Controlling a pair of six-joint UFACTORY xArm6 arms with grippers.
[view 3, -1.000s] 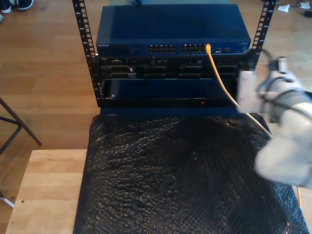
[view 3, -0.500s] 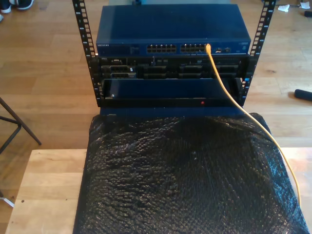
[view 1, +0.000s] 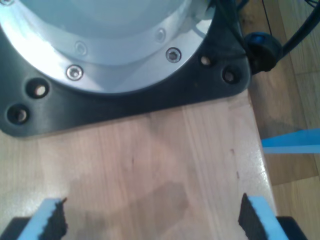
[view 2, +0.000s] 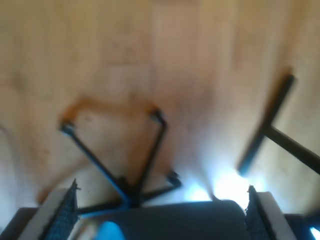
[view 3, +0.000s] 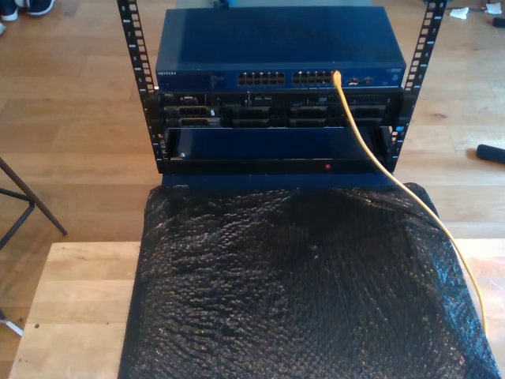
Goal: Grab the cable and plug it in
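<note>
The yellow-orange cable (view 3: pixel 359 130) has its tip seated in a port (view 3: pixel 337 76) on the blue network switch (view 3: pixel 276 47), towards the exterior view's right. From there it drops down the rack front and trails over the black bubble wrap (view 3: pixel 300 292) to that view's right edge. My first gripper (view 1: pixel 152 220) is open over bare wooden tabletop (view 1: pixel 150 160), with nothing between its fingers (view 1: pixel 50 222). My second gripper (view 2: pixel 160 215) is open too, high above the wooden floor in a blurred picture, its pads (view 2: pixel 65 210) apart.
A silver arm base on a black plate (view 1: pixel 110 45) stands just ahead of my first gripper, close to the table's edge. Black stand legs (view 2: pixel 125 165) lie on the floor below my second gripper. The rack's perforated posts (view 3: pixel 136 55) flank the switch.
A white arm at the exterior view's right edge, close to the cable, has withdrawn out of that view. The cable stays plugged in and has not shifted.
</note>
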